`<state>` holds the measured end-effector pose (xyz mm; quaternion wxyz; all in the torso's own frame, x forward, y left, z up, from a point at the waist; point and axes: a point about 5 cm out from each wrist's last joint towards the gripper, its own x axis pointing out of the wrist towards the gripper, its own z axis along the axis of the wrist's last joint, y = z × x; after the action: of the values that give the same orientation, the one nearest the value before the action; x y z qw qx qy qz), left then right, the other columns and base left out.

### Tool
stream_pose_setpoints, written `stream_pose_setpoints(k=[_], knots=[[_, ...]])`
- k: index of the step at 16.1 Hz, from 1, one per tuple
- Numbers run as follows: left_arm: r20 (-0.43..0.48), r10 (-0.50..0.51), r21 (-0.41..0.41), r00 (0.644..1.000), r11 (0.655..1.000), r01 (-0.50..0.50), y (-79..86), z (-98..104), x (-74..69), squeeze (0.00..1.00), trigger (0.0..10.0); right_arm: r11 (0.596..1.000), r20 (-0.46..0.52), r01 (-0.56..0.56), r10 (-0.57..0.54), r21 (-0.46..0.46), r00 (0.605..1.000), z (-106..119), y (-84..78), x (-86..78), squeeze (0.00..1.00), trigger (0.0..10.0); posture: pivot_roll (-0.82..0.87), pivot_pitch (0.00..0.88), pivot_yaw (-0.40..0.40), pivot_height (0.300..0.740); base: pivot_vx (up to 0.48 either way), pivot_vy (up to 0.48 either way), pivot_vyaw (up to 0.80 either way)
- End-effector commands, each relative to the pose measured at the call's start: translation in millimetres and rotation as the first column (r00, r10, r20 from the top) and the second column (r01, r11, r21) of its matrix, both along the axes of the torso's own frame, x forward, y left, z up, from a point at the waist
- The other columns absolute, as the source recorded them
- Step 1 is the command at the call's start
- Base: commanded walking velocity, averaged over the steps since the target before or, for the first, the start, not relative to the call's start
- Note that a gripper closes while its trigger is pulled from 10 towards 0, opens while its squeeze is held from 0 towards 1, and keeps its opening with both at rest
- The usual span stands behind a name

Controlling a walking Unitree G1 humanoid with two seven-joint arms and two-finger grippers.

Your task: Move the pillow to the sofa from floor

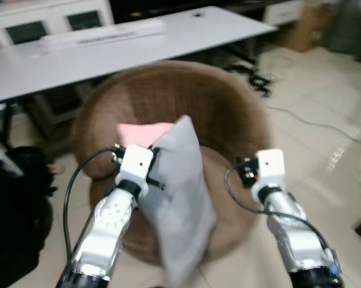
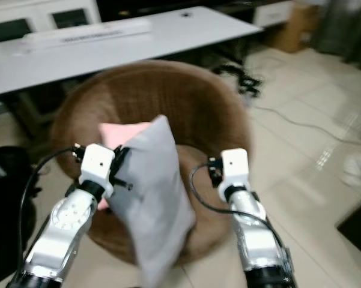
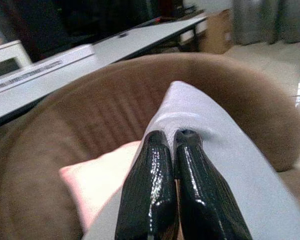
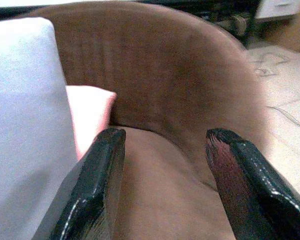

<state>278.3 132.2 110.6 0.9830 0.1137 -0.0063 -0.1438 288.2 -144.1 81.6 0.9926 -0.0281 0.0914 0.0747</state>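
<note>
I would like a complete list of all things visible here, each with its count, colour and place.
Grey fabric pillow: one, light grey, held up in front of the chair by the left gripper.
Pink cushion: one, pale pink, on the chair seat against the back, behind the grey pillow.
Round brown upholstered chair: one, brown, directly ahead on the floor.
Long white table: one, white, behind the chair.
White flat box: one, white, on the table.
Cardboard box: one, brown, far right on the floor.
Cables: several, dark, on the tiled floor right of the chair.
Left gripper: one, black fingers, closed on the pillow's upper edge.
Right gripper: one, black fingers, spread apart, facing the chair seat.
</note>
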Motion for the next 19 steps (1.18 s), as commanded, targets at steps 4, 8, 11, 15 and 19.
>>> stream_pose_setpoints(k=[4, 8, 11, 15, 19], knots=[[0.056, -0.204, -0.056, 0.977, 0.977, 0.207, -25.0, 17.4, -0.1, 0.0, 10.0, 1.0, 0.035, -0.017, 0.017, -0.007, 0.999, 8.0, 1.0, 3.4, 0.0, 10.0, 0.05, 0.0, 0.077, 0.74, 0.118, 0.0, 0.0], [0.059, -0.428, -0.045, 0.902, 0.901, 0.431, -51.6, 20.0, -2.8, 0.0, 10.0, 1.0, 0.038, -0.025, 0.026, -0.014, 0.999, 9.5, -1.4, 2.0, 0.0, 10.0, 0.04, 0.0, 0.074, 0.74, 0.0, 0.0, 0.0], [0.063, -0.515, -0.03, 0.855, 0.855, 0.518, -63.0, 23.5, 9.4, 0.0, 10.0, 0.996, 0.051, -0.084, 0.084, -0.004, 0.995, 13.1, -7.9, -4.2, 0.0, 10.0, 0.03, 0.0, 0.072, 0.74, 0.0, 0.0, 0.0], [0.079, -0.623, -0.009, 0.778, 0.78, 0.625, -82.1, 34.8, 38.1, 0.0, 10.0, 0.989, 0.036, -0.146, 0.147, -0.035, 0.988, 15.0, -19.6, -17.4, 0.0, 10.0, -0.02, 0.0, 0.086, 0.74, 0.0, 0.0, 0.0], [0.136, -0.682, -0.061, 0.719, 0.718, 0.693, -104.0, 54.6, 56.4, 0.0, 10.0, 0.985, 0.034, -0.161, 0.163, -0.054, 0.986, 19.0, -22.4, -36.0, 0.0, 10.0, -0.1, 0.0, 0.122, 0.74, 0.0, 0.0, 0.0]])
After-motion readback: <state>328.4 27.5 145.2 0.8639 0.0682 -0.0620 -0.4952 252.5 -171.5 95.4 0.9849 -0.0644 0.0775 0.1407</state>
